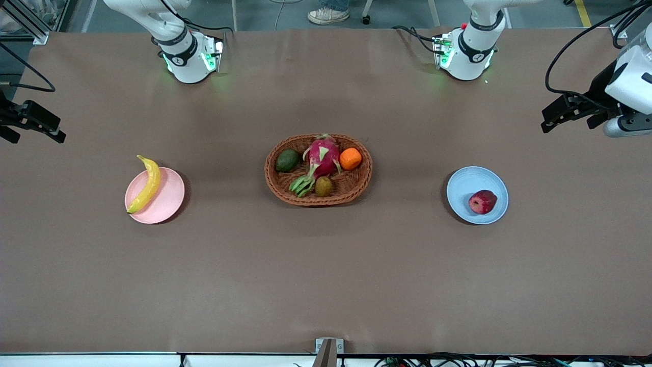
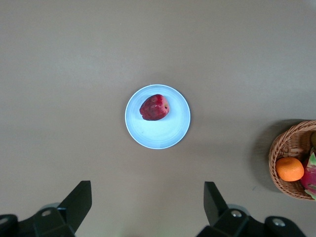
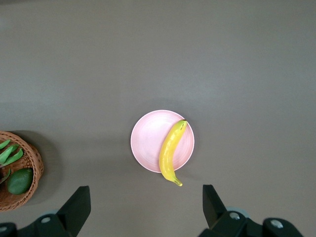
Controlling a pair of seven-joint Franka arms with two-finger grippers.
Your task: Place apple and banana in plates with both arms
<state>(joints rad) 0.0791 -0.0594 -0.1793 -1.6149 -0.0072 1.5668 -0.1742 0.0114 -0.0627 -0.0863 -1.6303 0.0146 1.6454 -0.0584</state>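
Both fruits are already lying on plates, so I judge the task as nearly finished or finished — what remains depends only on how each pincer stands to its own plate.

The apple (image 1: 482, 202) sits inside the blue plate (image 1: 464, 182), toward the left arm's end of the table, only slightly off the plate's middle, towards the side nearer to the front camera. The left pincer (image 2: 148, 205) is up in the air with its jaws wide and holding nothing. In the left wrist view the apple lies at about 12 o'clock from it, well apart, so this arm is clearly the nearer one for the apple.

The banana (image 1: 146, 186) lies across the pink plate (image 1: 168, 201), toward the right arm's end of the table. Its long axis runs in the front view roughly from 1 o'clock down to 7 o'clock, and both of its tips reach over the rim — one sticks out a little. The right pincer (image 3: 146, 205) also hangs high, jaws wide and empty, with the banana at about 12 o'clock from it in the right wrist view.

Between the two plates stands the wicker basket (image 1: 356, 186) with the dragon fruit (image 1: 321, 157), the orange (image 1: 350, 158) and the avocado (image 1: 288, 160) in it.

If any correction is wanted, I think it is the banana, and the right arm should take it across its long axis.
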